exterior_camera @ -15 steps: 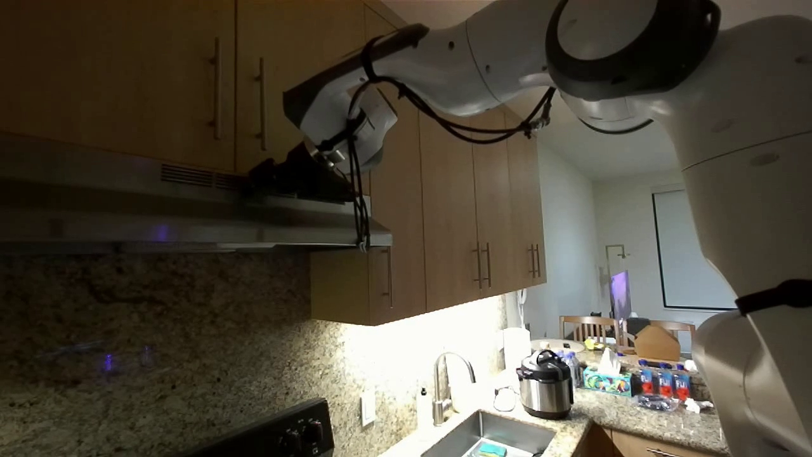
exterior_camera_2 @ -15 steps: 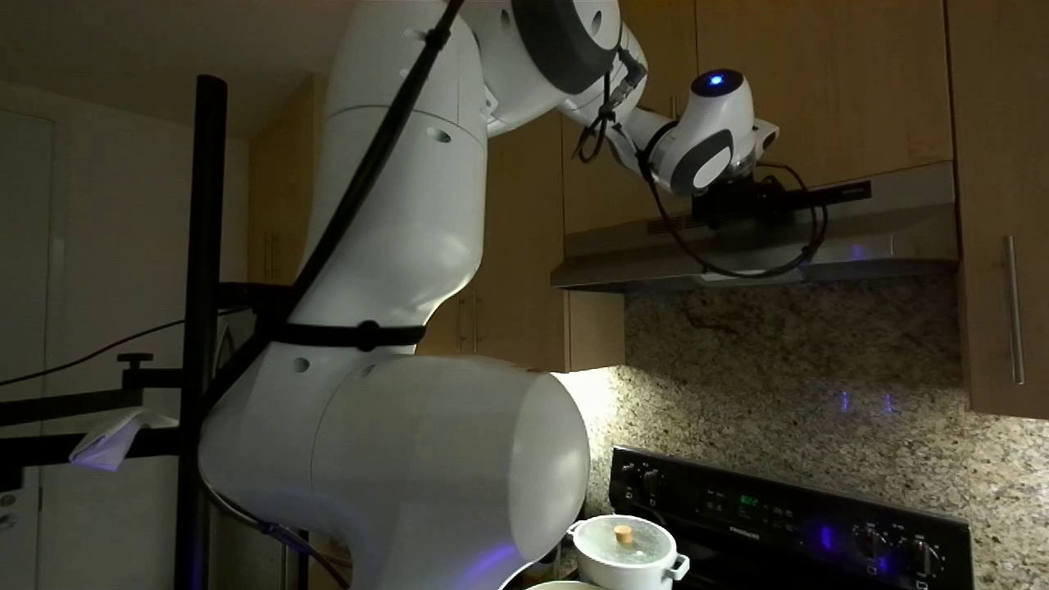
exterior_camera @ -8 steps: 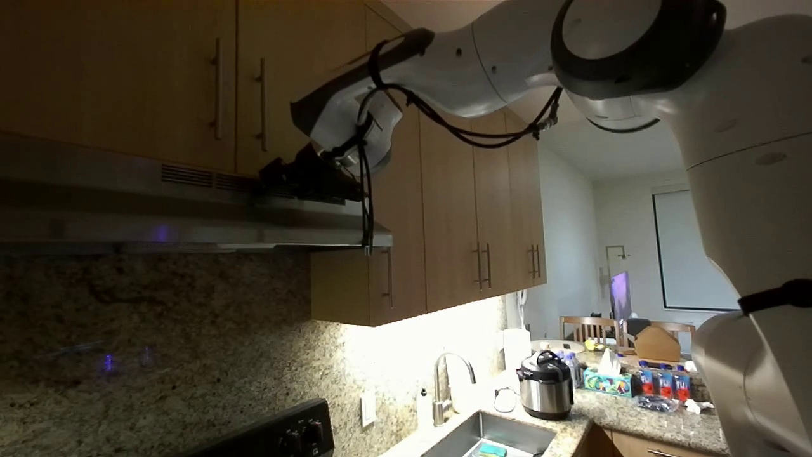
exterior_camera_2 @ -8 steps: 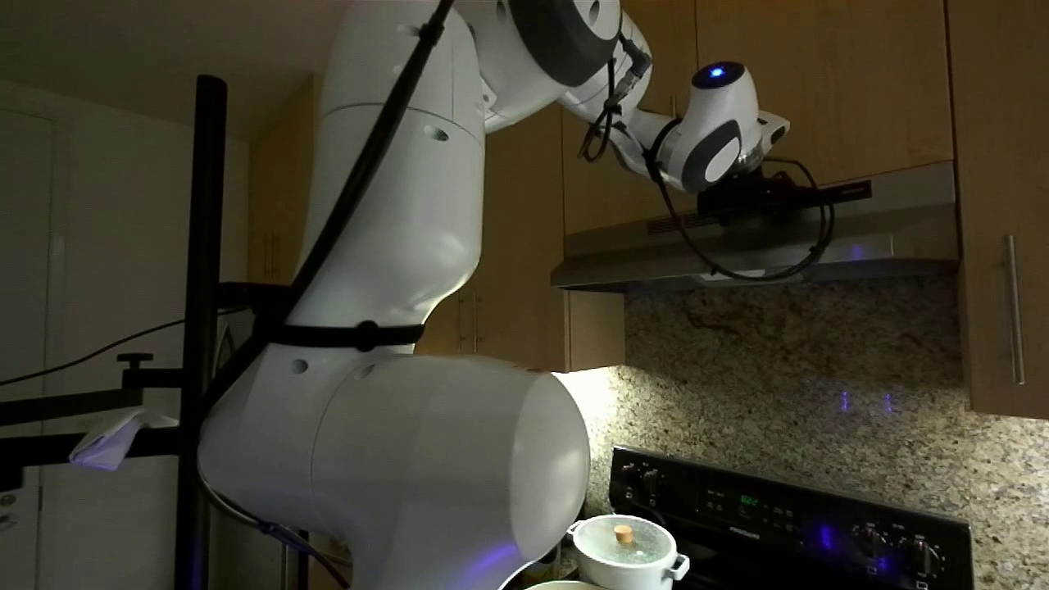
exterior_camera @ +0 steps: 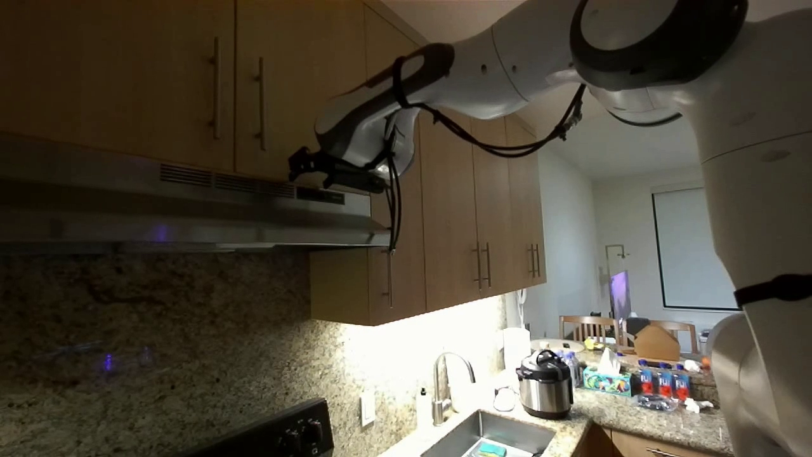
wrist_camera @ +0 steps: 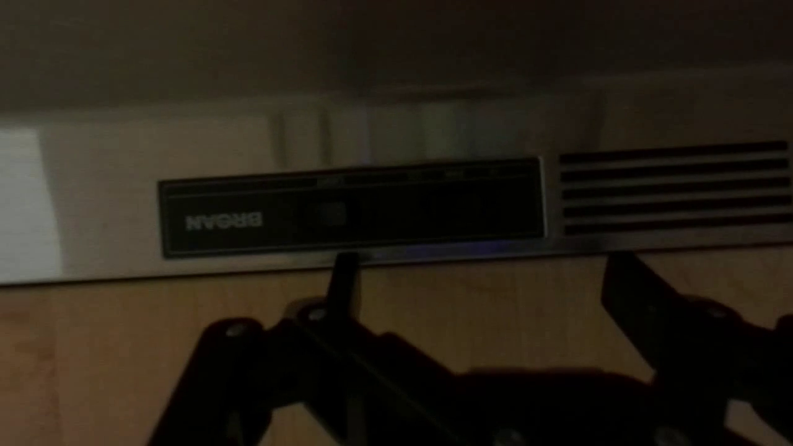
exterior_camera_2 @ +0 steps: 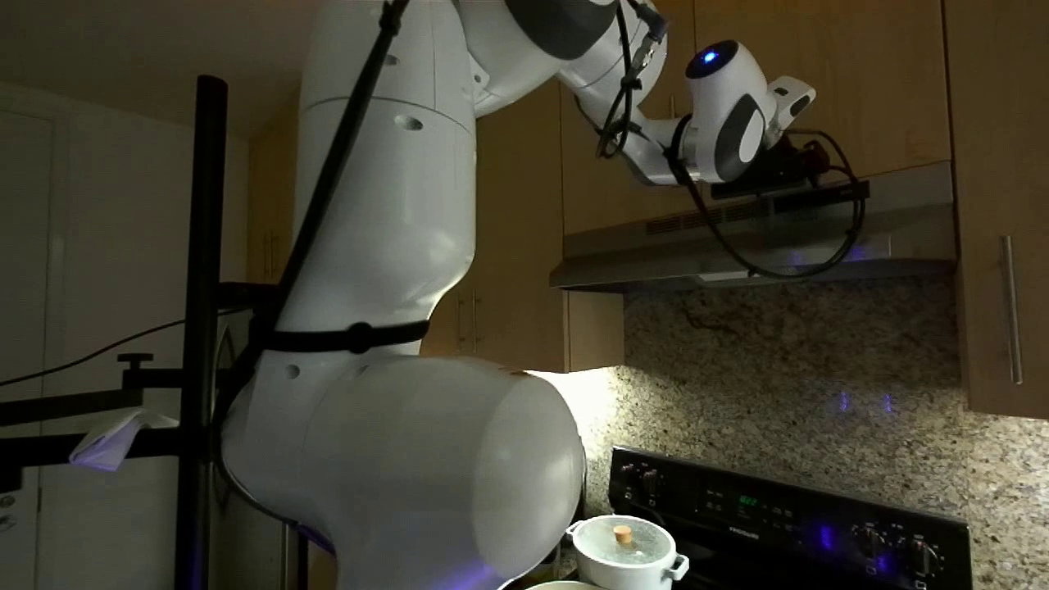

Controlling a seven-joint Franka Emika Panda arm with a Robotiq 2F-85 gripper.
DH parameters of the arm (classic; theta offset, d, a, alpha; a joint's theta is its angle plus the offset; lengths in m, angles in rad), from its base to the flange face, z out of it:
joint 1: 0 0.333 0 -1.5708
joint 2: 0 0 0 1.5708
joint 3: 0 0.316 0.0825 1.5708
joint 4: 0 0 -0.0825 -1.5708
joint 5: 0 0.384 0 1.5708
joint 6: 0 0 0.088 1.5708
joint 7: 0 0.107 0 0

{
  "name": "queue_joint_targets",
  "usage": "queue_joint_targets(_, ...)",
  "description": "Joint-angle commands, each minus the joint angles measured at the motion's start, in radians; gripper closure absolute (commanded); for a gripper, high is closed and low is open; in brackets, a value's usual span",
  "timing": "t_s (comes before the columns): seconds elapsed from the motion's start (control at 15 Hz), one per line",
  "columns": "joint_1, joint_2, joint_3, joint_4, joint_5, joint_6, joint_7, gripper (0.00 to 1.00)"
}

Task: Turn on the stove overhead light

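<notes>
The steel range hood (exterior_camera: 190,219) is mounted under wooden cabinets; it also shows in an exterior view (exterior_camera_2: 656,256). Its black control panel (exterior_camera: 320,195), marked BROAN, appears upside down in the wrist view (wrist_camera: 384,226). A small greyish switch (wrist_camera: 334,213) sits on the panel; a second, darker one (wrist_camera: 455,204) is hard to make out. My gripper (wrist_camera: 483,263) is open and empty, its fingertips apart, just at the cabinet-side edge of the panel in the wrist view. In an exterior view the gripper (exterior_camera: 301,163) is by the hood's upper front. Contact cannot be told. The hood's underside looks unlit.
Cabinet doors with bar handles (exterior_camera: 262,105) rise above the hood. Vent slots (wrist_camera: 675,189) lie beside the panel. A cable loop (exterior_camera_2: 778,273) hangs from the wrist before the hood. Below are the black stove (exterior_camera_2: 787,516) and a white lidded pot (exterior_camera_2: 624,551).
The gripper has moved sideways along the hood and lifted, tilting the hand. The control panel, covered before, now shows in an exterior view. The cables and arm shifted along.
</notes>
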Motion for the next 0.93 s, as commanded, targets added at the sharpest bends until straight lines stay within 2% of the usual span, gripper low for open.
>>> queue_joint_targets(0.0, -0.033, -0.038, 0.053, -0.036, -0.040, -0.003, 0.059, 0.00)
queue_joint_targets(0.07, -0.043, -0.041, 0.082, -0.035, -0.013, -0.018, 0.042, 0.00)
queue_joint_targets(0.33, -0.013, -0.043, 0.107, -0.035, 0.039, -0.070, 0.022, 0.00)
queue_joint_targets(0.6, -0.024, -0.041, 0.088, -0.039, 0.006, -0.132, 0.103, 0.00)
queue_joint_targets(0.87, -0.027, -0.029, 0.067, -0.016, 0.026, -0.165, 0.113, 0.00)
